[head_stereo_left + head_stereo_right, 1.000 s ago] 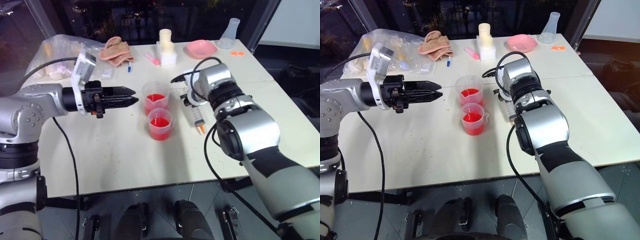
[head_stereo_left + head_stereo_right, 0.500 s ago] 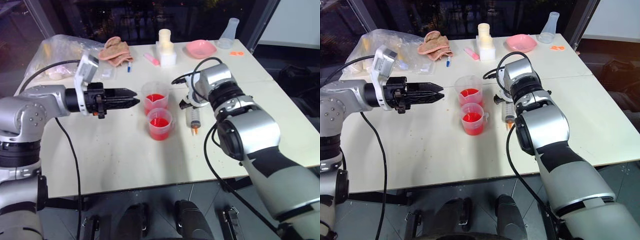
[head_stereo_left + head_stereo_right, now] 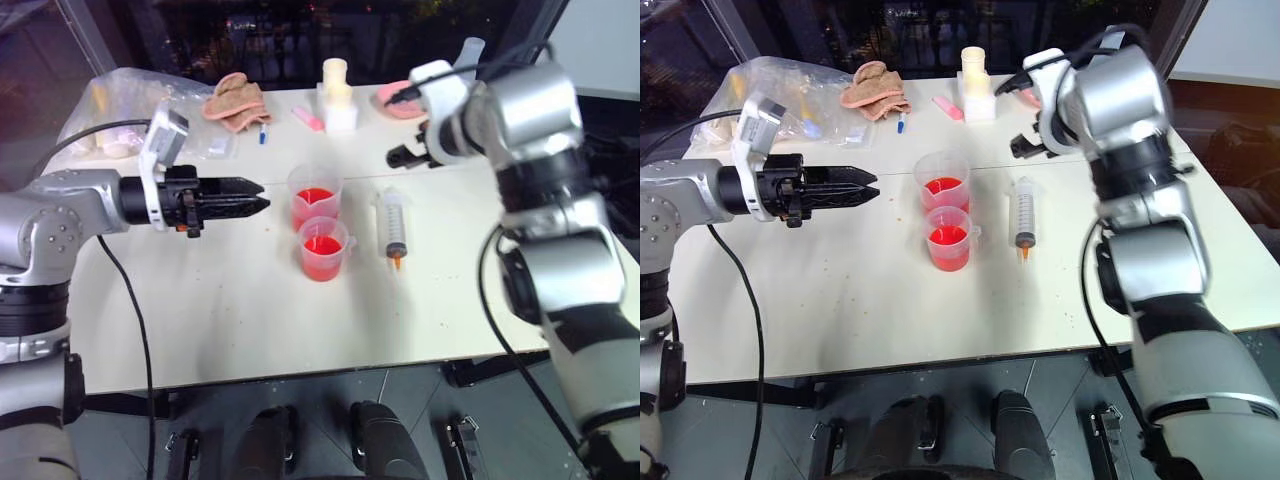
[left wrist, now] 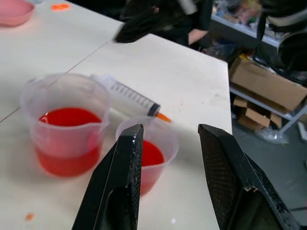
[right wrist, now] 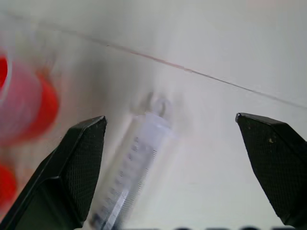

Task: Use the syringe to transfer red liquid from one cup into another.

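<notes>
Right gripper (image 5: 182, 167) is up off the table, black fingers (image 5: 76, 158) spread wide, holding nothing. Below it the large clear plastic syringe with printed scale marks and a small orange tip (image 3: 393, 226) lies flat on the pale tabletop (image 3: 230, 320), tip pointing toward the near edge (untouched by either gripper).

Left gripper (image 3: 262, 205) hangs level on the left side, pointing toward the cups, fingers (image 4: 117, 187) parted with a clear gap between them, empty.

Two clear plastic cups sit between left gripper and syringe: the larger clear measuring cup (image 3: 314, 196) farther back, the smaller clear cup (image 3: 322, 247) just in front of it, close together (can't tell whether they touch). Both hold bright red translucent liquid (image 4: 67, 124). Syringe lies just beside the cups on their right, apart from them.

At the far edge: crumpled clear plastic bag (image 3: 120, 105), pinkish cloth (image 3: 235, 100), white block with a cream cylinder on top (image 3: 336, 92), pink shallow dish (image 3: 1025, 90) partly hidden by the right arm, clear flask (image 3: 470, 50).
</notes>
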Motion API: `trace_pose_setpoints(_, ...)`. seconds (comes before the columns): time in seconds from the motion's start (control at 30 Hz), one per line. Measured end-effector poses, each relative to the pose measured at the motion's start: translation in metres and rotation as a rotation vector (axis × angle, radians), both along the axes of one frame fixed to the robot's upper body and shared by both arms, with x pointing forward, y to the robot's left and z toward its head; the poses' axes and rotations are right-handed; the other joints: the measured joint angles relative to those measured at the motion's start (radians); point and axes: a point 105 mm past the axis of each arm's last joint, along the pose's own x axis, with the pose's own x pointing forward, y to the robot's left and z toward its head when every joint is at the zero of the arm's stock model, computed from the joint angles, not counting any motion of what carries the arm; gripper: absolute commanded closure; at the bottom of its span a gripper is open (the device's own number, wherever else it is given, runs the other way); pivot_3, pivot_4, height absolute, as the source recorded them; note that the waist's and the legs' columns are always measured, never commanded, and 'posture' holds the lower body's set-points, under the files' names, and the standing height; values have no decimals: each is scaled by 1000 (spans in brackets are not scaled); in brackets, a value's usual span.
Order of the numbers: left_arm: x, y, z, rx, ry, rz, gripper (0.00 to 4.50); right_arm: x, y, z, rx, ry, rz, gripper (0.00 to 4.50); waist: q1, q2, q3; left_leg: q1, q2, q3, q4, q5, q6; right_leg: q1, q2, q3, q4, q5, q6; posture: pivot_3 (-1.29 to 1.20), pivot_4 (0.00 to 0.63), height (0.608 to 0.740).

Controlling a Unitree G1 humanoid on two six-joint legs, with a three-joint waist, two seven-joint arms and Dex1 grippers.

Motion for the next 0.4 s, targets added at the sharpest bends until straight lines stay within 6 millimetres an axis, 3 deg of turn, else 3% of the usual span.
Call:
trace_pose_setpoints(0.07,-1,2,0,7,-6,2,2586,-23,-2,-3,98,52,119,48,1,0,0,0,0,0,0,0,1,1,0,0,-1,0,0,0,150,740)
trace_pose_setpoints(0.17,-1,4,-1,15,-9,3,2586,-52,-7,16,152,14,243,48,-5,0,0,0,1,1,0,0,1,1,0,0,-1,0,0,0,150,740)
trace_pose_setpoints(0.27,-2,6,-2,23,-13,7,2586,-67,-18,24,141,-13,253,48,-6,0,0,0,1,1,0,0,1,1,0,0,-2,0,0,0,150,740)
trace_pose_setpoints(0.4,-1,7,-2,27,-16,9,2586,-79,-13,21,159,-16,316,48,-4,0,0,0,1,1,0,0,1,1,0,1,-2,0,0,0,150,740)
